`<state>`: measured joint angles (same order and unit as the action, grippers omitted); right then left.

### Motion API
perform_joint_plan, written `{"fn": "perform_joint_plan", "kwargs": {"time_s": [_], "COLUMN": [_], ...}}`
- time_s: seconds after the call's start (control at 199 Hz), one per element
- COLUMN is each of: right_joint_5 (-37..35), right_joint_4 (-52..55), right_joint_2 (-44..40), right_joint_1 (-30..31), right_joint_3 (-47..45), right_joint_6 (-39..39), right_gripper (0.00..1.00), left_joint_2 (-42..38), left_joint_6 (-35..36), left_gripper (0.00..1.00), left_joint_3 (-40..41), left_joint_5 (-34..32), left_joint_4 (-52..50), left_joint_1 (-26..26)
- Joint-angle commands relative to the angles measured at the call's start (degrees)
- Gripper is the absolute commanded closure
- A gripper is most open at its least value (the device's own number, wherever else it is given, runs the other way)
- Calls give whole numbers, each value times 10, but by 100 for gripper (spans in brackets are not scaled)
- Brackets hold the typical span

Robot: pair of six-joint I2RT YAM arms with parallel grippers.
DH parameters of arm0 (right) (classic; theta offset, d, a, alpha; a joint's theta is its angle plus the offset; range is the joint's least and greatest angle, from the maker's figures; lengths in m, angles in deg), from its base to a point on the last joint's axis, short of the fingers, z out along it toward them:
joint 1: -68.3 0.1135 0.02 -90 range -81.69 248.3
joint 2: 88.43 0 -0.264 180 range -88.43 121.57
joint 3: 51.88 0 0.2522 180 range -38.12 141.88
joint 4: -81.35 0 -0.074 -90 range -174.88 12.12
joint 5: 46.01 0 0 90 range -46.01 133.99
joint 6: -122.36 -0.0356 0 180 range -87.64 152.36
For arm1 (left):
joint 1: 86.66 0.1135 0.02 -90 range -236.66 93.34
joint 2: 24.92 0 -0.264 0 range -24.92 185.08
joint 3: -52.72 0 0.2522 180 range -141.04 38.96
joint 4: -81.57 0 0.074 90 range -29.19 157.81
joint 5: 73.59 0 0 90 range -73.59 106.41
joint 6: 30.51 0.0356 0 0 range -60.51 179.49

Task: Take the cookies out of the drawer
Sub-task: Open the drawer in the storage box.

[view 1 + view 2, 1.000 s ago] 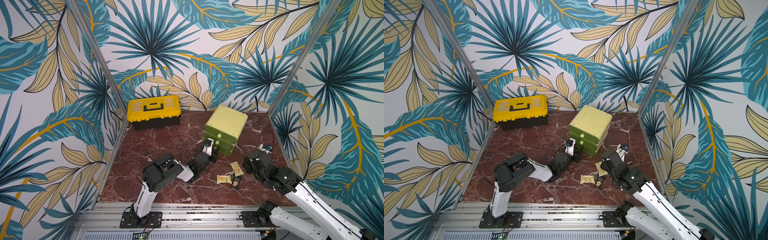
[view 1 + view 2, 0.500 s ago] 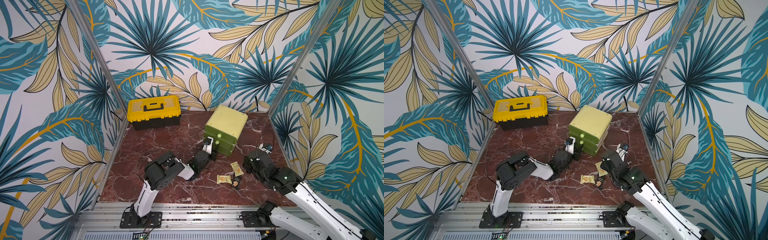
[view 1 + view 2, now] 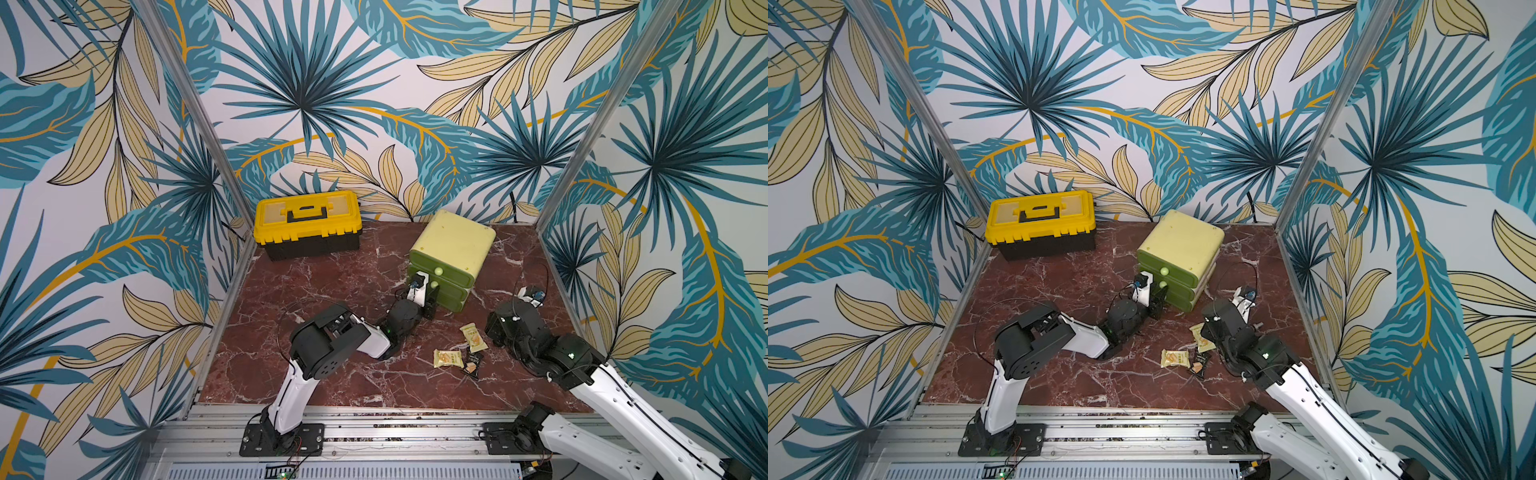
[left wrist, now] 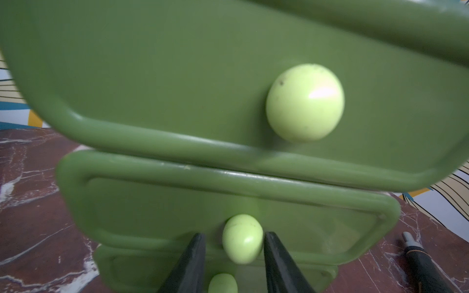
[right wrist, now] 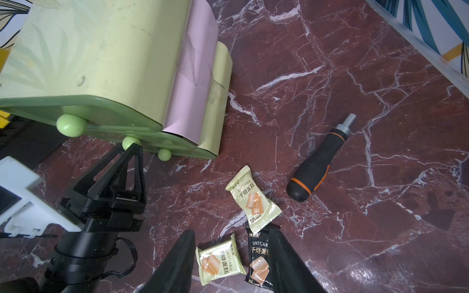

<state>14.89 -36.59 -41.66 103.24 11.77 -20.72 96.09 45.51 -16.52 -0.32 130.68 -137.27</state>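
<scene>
Red-brown marble table. A pale yellow-green plastic drawer chest stands toward the far right corner, turned at an angle, with three dark-green drawer fronts stacked on its front. A yellow-and-black plastic toolbox sits at the far left corner, lid shut.

The left claw is low at the chest front, level with the middle drawer. Its black prongs straddle that drawer's round pale-green knob. The claw is released, not clamped: a gap shows on one side, and the other prong is touching or just beside the knob, cannot tell which. The drawer's inside is hidden in every view.

The cookies in view are out on the table: three sealed crinkly packets in a loose cluster between the chest and the front edge, nearer the right edge than the left. The pale yellow packet is nearest the chest. The second pale yellow packet and the black packet lie side by side nearer the front edge. The first packet's end overlaps the black packet's top edge.

The right claw hangs above the cluster, released, prongs wide apart and holding nothing. In the right wrist view the two front packets show between its prongs. A black screwdriver handle with an orange band lies flat near the packets, on the right-edge side.
</scene>
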Motion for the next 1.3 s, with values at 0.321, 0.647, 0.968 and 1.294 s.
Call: {"fn": "perform_joint_plan", "kwargs": {"time_s": [0.321,0.647,0.968,1.294], "right_joint_5": [-9,-11,-13,-18], "right_joint_4": [0,0,0,0], "right_joint_2": [-1,-4,-5,-10], "right_joint_1": [2,1,1,2], "right_joint_3": [-2,-2,-1,2], "right_joint_6": [10,9,9,10], "right_gripper": [49,49,49,49], "left_joint_2": [19,24,28,19], "left_joint_6": [2,0,0,4], "left_gripper": [64,66,70,79], "left_joint_3": [-43,-46,-49,-42], "left_joint_5": [10,10,13,17], "left_joint_4": [6,-1,-3,-6], "left_joint_1": [2,2,3,2]}}
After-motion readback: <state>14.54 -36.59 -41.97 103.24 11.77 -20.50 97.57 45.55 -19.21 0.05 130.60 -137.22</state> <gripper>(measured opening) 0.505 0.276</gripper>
